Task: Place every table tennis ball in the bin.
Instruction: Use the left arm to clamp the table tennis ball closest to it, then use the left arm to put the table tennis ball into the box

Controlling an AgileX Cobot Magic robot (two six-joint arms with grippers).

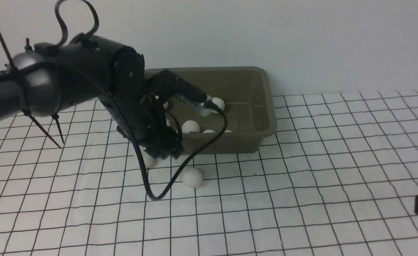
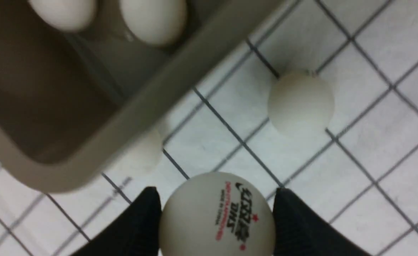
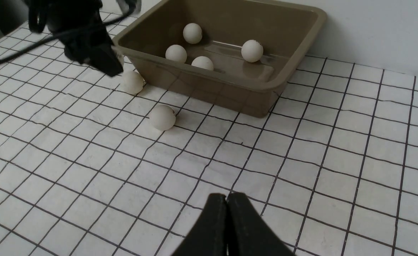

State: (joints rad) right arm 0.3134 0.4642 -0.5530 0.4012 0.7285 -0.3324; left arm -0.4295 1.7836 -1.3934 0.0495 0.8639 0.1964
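At the near edge of the table, around four o'clock from the middle of the front view, the right gripper (image 3: 226, 197) hangs high over the gridded cloth (image 1: 319, 185). Its jaws are pressed flat together with nothing between them.

Farther in, close to the centre, a loose ball (image 1: 192, 177) sits alone on the cloth. A black cable (image 1: 159, 195) droops in a loop just off its eight o'clock side.

Beyond that, the left gripper (image 2: 216, 193) points down next to the near left corner of the bin. Its jaws stand partly apart and clamp a logo ball (image 2: 217, 217) from both sides, with the red and dark print turned to the wrist camera. This ball is clear of the cloth. A second loose ball (image 3: 133, 82) lies on the cloth just beside that same corner.

At twelve o'clock, near the wall, the bin (image 1: 230, 144) stands upright. On its floor the right wrist view shows a cluster of three balls (image 3: 175, 53) and a lone ball (image 3: 252, 50) apart from them.
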